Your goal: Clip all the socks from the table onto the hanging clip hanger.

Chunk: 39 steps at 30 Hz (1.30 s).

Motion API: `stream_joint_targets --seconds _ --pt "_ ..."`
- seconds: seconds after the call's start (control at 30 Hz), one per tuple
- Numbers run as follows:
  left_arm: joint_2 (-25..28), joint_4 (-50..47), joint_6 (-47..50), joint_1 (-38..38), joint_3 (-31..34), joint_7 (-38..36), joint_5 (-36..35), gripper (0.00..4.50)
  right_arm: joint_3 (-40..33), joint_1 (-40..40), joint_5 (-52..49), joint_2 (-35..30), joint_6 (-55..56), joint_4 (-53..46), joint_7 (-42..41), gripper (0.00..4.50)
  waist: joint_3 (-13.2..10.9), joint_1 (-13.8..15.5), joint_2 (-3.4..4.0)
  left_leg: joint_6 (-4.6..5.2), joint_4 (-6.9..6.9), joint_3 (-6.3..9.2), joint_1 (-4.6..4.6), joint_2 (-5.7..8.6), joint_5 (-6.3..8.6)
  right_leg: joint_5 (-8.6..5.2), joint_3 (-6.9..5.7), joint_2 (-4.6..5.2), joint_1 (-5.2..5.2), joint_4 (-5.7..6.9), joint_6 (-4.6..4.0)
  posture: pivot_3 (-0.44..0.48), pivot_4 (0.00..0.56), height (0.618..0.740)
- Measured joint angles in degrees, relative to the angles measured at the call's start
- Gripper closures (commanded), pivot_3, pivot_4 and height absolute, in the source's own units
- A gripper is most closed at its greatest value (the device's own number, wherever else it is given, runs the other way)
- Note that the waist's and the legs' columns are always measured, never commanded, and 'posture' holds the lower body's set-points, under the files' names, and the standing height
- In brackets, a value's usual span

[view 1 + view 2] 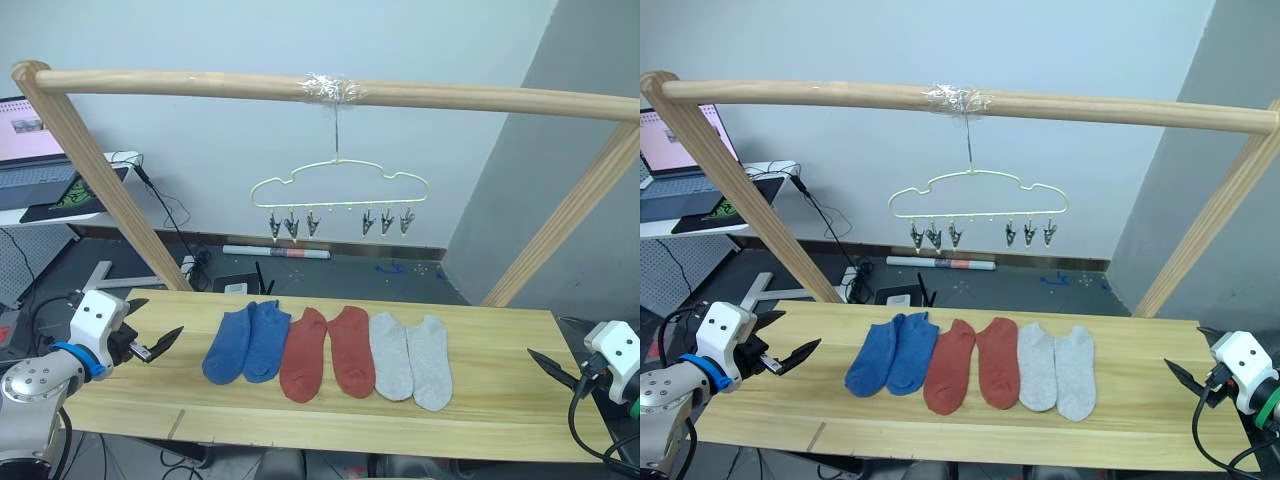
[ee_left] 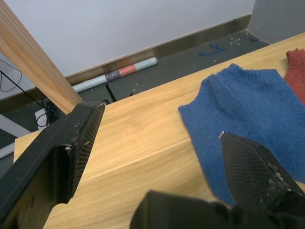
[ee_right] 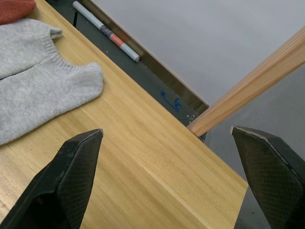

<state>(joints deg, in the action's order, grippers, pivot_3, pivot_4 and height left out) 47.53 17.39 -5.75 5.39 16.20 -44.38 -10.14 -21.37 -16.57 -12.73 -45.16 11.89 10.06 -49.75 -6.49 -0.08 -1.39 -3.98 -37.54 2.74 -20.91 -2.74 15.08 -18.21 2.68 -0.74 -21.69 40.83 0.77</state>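
Both jaws gape wide at the bench's [image 1: 480, 390] end edges, left gripper [image 1: 150, 340], right gripper [image 1: 555, 362]; socks [image 1: 330, 350] lie mid-bench, bare wood either side.

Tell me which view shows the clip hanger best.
Left eye view: the whole clip hanger hangs centred from the wooden pole, all six clips visible. The right eye view shows the same.

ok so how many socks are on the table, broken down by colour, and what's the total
Blue socks: 2
Rust-red socks: 2
Light grey socks: 2
Total: 6, all lying flat on the table, none on the clip hanger yet.
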Motion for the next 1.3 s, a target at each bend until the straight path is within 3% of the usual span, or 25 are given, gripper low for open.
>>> stream_joint_targets --seconds 0.33,0.67,0.9,1.13,1.3 --pt "0.83 0.29 -0.63 0.4 0.5 -4.9 -1.48 0.02 -1.24 -1.93 -0.82 0.04 -1.58 -3.21 0.22 0.0 -0.16 -0.03 0.01 0.0 0.01 0.0 0.0 0.0 0.0 -0.08 0.01 0.0 -0.01 0.0 -0.13 0.051 0.066 0.705" --pt "-1.94 2.13 -2.6 -3.21 1.66 -2.48 -1.68 0.02 -2.11 -2.06 -1.81 0.47 -3.46 -7.79 2.39 0.0 -0.19 -0.17 0.03 0.0 0.01 -0.03 0.0 0.0 0.0 0.01 0.03 0.0 -0.02 0.0 0.03 0.004 0.082 0.705" --pt "-9.9 -7.97 1.57 -3.22 1.5 3.21 -3.95 0.02 -0.77 -2.61 -1.91 3.13 -5.88 -16.63 4.46 0.0 -0.82 -0.67 0.02 -0.01 0.01 0.05 0.0 -0.02 0.0 0.05 0.11 -0.01 0.01 0.02 0.11 -0.04 0.117 0.705" --pt "-18.51 -18.06 4.51 -2.5 -1.83 11.28 -2.84 0.02 4.81 -2.41 -2.08 6.94 -13.03 -28.22 7.2 0.0 -1.63 -1.62 -0.04 -0.01 0.0 0.1 -0.08 0.0 0.0 0.07 0.23 0.0 0.01 -0.01 0.2 -0.051 0.142 0.705" --pt "-26.17 -22.83 5.32 -3.73 -4.83 19.49 0.43 0.02 12.53 2.32 -1.59 11.48 -21.05 -35.33 11.61 0.0 -2.86 -1.95 -0.17 -0.02 -0.02 0.13 -0.02 -0.01 -0.01 0.12 0.29 -0.02 0.09 0.0 0.28 -0.044 0.164 0.705"
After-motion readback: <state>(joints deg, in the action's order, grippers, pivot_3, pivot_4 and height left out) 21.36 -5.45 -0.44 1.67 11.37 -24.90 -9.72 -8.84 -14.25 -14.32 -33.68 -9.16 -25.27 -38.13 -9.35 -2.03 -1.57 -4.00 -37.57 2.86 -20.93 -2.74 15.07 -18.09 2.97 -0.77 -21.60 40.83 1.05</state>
